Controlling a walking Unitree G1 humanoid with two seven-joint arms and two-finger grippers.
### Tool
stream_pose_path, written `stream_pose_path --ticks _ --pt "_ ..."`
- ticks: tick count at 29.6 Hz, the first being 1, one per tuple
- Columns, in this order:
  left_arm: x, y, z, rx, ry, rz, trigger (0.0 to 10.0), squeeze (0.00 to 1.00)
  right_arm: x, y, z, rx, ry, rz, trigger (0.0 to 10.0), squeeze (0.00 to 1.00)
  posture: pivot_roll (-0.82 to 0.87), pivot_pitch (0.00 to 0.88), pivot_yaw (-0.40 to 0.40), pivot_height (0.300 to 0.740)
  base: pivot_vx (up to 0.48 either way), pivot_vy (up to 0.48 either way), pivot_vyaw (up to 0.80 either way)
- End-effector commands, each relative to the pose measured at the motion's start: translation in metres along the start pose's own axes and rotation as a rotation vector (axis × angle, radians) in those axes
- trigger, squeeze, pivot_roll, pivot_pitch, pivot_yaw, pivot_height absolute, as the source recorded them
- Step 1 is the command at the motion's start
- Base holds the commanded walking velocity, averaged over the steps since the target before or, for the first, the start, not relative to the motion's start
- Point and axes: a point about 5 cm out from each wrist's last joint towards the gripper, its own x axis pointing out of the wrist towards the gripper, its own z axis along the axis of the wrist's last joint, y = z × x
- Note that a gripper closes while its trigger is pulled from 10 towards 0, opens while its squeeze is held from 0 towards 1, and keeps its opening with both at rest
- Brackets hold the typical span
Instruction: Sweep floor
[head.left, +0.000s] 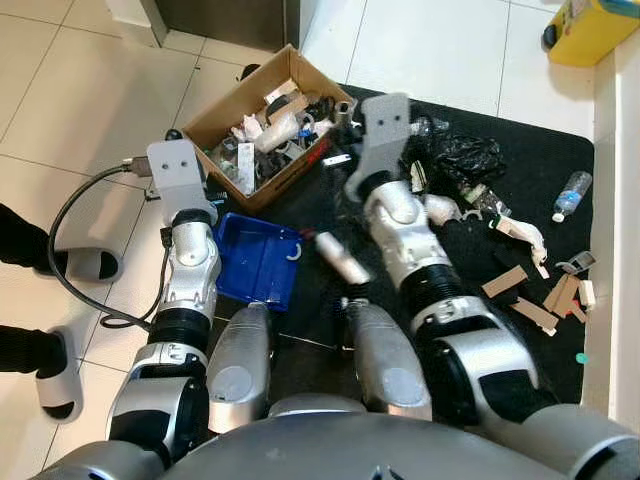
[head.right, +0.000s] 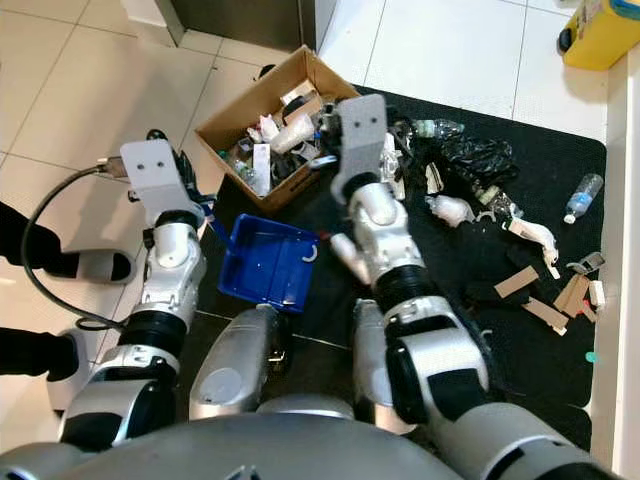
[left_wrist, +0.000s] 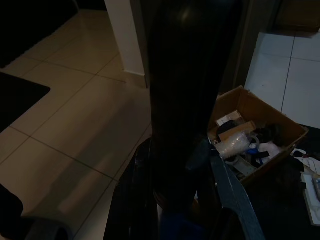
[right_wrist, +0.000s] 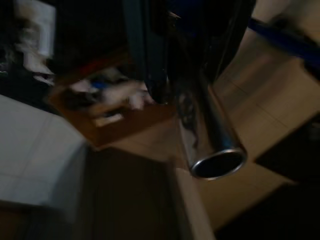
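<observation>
Your left gripper is closed on the blue dustpan. Your right gripper grips a metal tube. The cardboard box sits at 12 o'clock from the dustpan, litter on the black mat at 3 o'clock.

Both silver arms stretched forward and down. Left pincer looks clamped shut, right pincer clamped too, pretty blurry though.

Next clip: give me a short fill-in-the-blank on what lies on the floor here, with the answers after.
1. The scattered litter lies on a ____ mat.
2. The dustpan between the two arms is ____ in colour.
3. The cardboard box holds ____.
4. The plastic bottle near the mat's right edge lies on its ____.

Missing words: black; blue; trash; side
</observation>
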Motion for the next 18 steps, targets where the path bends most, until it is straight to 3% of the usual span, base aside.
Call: stream_pose_path --ticks 1,3,8,12,13,15,18 --pt "-0.004 -0.002 -0.006 0.014 0.023 -0.011 10.0 0.0 0.004 0.025 -0.004 0.151 -0.004 0.047 10.0 0.0 0.1 0.155 -0.011 0.74 0.0 0.0 0.0" --pt "-0.004 -0.001 -0.006 0.014 0.023 -0.007 10.0 0.0 0.007 0.037 0.003 0.267 -0.023 0.08 10.0 0.0 0.1 0.154 -0.013 0.74 0.0 0.0 0.0" --pt "-0.004 0.0 -0.007 0.015 0.024 -0.002 10.0 0.0 0.008 0.037 0.009 0.301 -0.04 0.088 10.0 0.0 0.1 0.154 -0.013 0.74 0.0 0.0 0.0" --pt "-0.004 0.0 -0.007 0.015 0.023 -0.001 10.0 0.0 0.005 0.011 0.034 0.305 -0.122 0.038 10.0 0.0 0.11 0.154 -0.017 0.74 0.0 0.0 0.0" --pt "-0.004 0.0 -0.007 0.015 0.023 -0.001 10.0 0.0 0.005 0.011 0.034 0.305 -0.122 0.038 10.0 0.0 0.11 0.154 -0.017 0.74 0.0 0.0 0.0" --pt "-0.004 -0.001 -0.007 0.013 0.024 -0.002 10.0 0.0 0.001 -0.011 0.053 0.3 -0.181 -0.002 10.0 0.0 0.11 0.154 -0.017 0.74 0.0 0.0 0.0" --pt "-0.003 -0.002 -0.007 0.013 0.026 -0.005 10.0 0.0 -0.004 -0.028 0.064 0.243 -0.212 -0.041 10.0 0.0 0.09 0.147 -0.015 0.74 0.0 0.0 0.0"
